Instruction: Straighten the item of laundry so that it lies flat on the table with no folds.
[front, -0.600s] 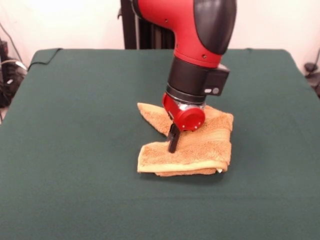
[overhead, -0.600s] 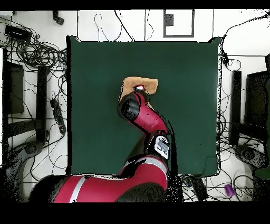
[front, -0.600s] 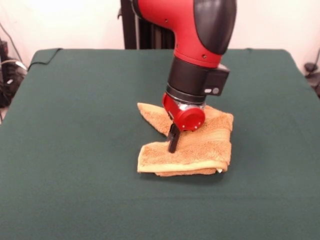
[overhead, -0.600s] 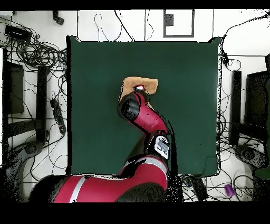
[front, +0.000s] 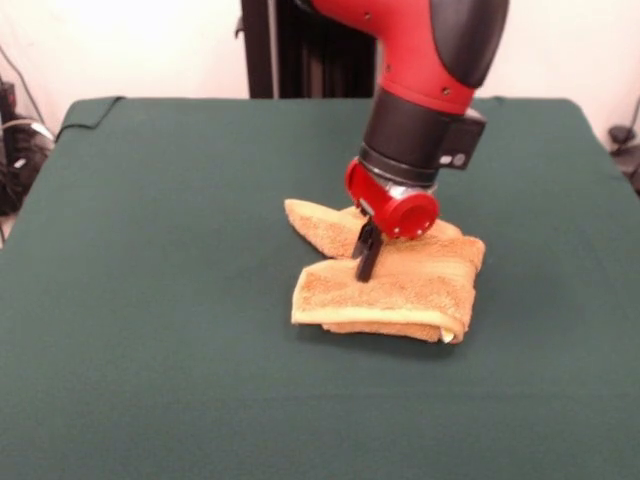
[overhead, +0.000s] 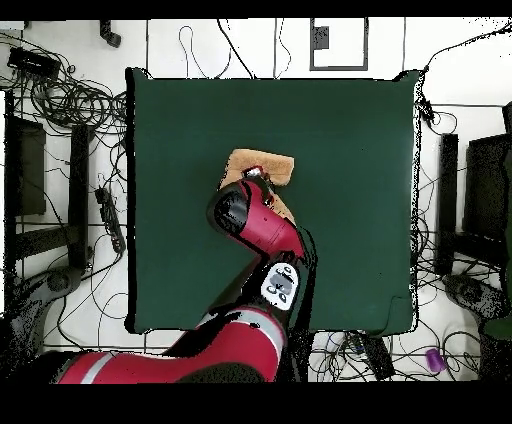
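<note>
The item of laundry (front: 410, 285), an orange-tan terry towel, lies folded over in several layers a little right of the middle of the green table (front: 150, 250). One corner sticks out toward the far left. My gripper (front: 366, 262) comes down from above, and its black fingers (front: 368, 250) stand pressed together on the far edge of the towel's top layer. In the overhead view the towel (overhead: 265, 162) shows partly, with the gripper (overhead: 253, 176) and the red arm covering its near side. A small white label shows at the near right corner.
The red and black arm (overhead: 262, 235) reaches from the table's bottom edge in the overhead view. Cables and dark equipment (overhead: 60, 110) lie around the table (overhead: 340, 120) on the floor. Green cloth surrounds the towel on all sides.
</note>
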